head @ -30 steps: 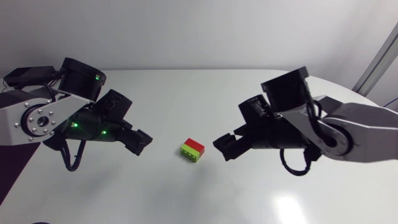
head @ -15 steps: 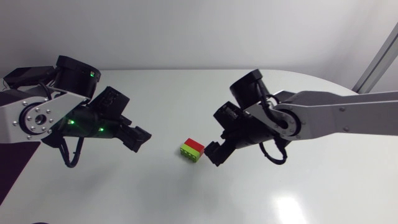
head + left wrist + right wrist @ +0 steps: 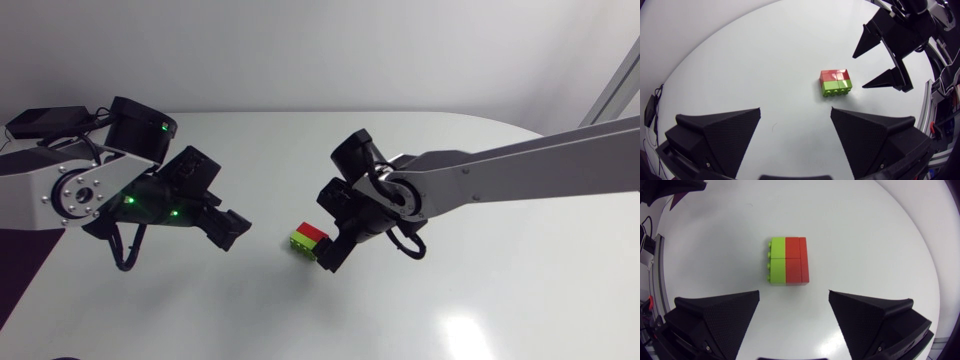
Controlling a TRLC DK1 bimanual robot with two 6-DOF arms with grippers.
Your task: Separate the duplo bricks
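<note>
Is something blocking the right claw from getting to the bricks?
No, nothing visible. The joined red and green bricks lie on the table just ahead of the open right gripper, with only tabletop between them. The left gripper is farther off on the bricks' other side, not in the path.

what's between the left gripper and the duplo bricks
Nothing: only bare table lies between the left gripper and the joined red and green duplo bricks, clearest in the left wrist view.
</note>
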